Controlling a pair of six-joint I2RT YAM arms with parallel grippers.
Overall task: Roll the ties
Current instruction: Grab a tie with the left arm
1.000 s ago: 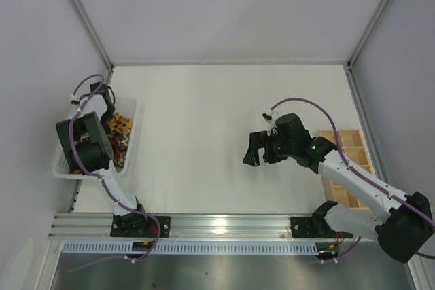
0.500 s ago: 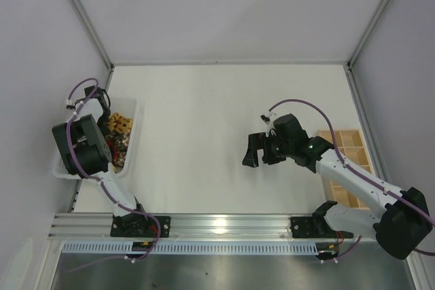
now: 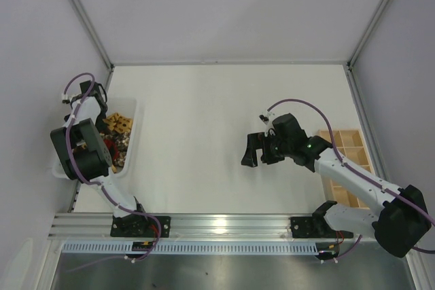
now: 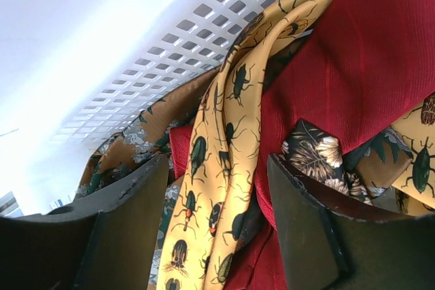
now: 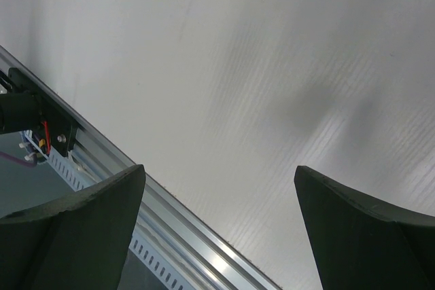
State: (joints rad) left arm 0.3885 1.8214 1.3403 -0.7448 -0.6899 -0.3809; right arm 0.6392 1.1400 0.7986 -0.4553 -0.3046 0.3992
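Ties [image 3: 117,134] all bunched in a white basket [image 3: 133,131] at the far left edge of the surface [image 3: 204,113]. None rolled, just a loose tangle.

Left wrist view, close up:
- yellow tie [image 4: 234,79] with dark beetle prints, doubled into two strands lying side by side, running diagonally across the pile
- red tie [image 4: 353,66], plain with a fine rib, under and to the right of the yellow one, filling the upper right
- dark patterned tie [image 4: 316,154] with pale leaf or flower shapes, peeking out beside the red one; more brownish floral cloth sits to the left of the yellow strands, and I cannot tell whether it is the same tie

The basket's perforated wall runs behind the pile.

Left end effector [image 4: 217,161] is down in the basket with its jaws parted to a medium gap. The yellow strands pass up between the two black fingers [image 4: 122,215], with cloth visible on either side of them. Not pinched, nothing held. From above, the left arm leans over the basket and hides most of the end effector.

Right end effector [image 3: 262,149] hangs over bare surface right of centre, well apart from the basket, jaws spread wide, nothing between them. Its wrist view shows mostly the white surface and the metal rail [image 5: 170,236] at the near edge.

A wooden tray [image 3: 348,142] with compartments sits at the right edge, behind the right arm.
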